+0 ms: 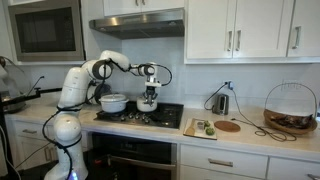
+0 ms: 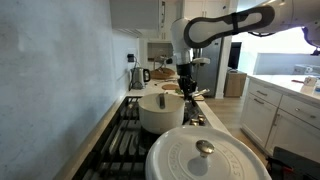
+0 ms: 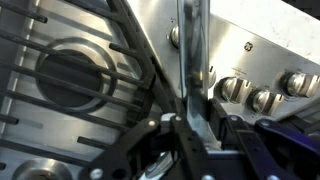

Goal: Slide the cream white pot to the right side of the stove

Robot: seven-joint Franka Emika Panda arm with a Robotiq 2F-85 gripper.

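The cream white pot [image 1: 148, 103] [image 2: 160, 112] stands with its lid on, on the black stove [image 1: 170, 118], in both exterior views. My gripper [image 1: 148, 88] [image 2: 186, 88] hangs at the pot's side nearest the stove front. In the wrist view the gripper [image 3: 195, 115] is shut on a thin shiny upright strip [image 3: 190, 50], which looks like the pot's handle. The rest of the pot is outside that view.
A bigger white lidded pot [image 1: 113, 102] [image 2: 205, 160] sits on the neighbouring burner. Stove grates [image 3: 70, 70] and front knobs [image 3: 235, 88] show under the gripper. On the counter beyond stand a kettle [image 1: 222, 101], a cutting board [image 1: 200, 127] and a wire basket [image 1: 290, 108].
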